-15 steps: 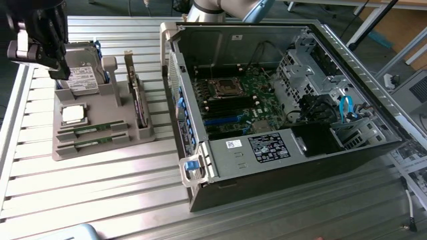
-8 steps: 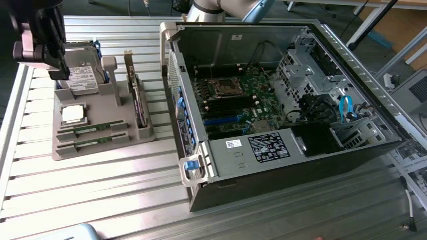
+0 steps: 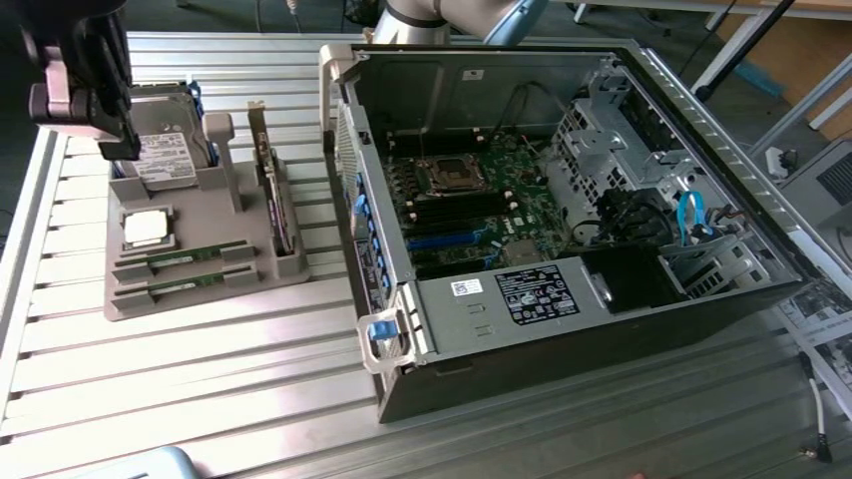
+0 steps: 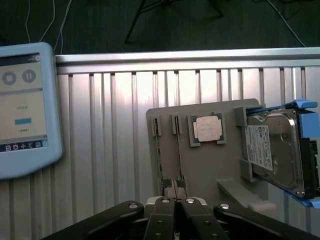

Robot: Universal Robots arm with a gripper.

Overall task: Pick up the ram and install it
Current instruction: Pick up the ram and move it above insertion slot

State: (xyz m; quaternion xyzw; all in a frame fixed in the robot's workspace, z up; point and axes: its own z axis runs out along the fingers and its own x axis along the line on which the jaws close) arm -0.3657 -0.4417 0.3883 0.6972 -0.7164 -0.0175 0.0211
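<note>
– Jaws pressed together, holding nothing, poised above a grey tray of computer parts. Is that the caption?
– Nearly. Lead with the ram. It is a thin green stick lying in its slot below the jaws and running away from their tips. A twin stick lies just beside it, and neither is touched.
– What sits around them?
– A square processor lies off to one side of the jaws, with a hard drive farther out the same way. An upright expansion card shares the tray. Well apart from the jaws, on the same ribbed metal surface, an opened computer case bares its motherboard.
– Where could this go wrong?
– My reading is that the sticks lie very close together. Jaws lowered slightly off line could catch the twin or pinch both. Closed as they are, they would land on the stick's edge rather than straddle it. A board that thin, gripped off-centre, could also tilt and meet the motherboard slot crooked.
</note>
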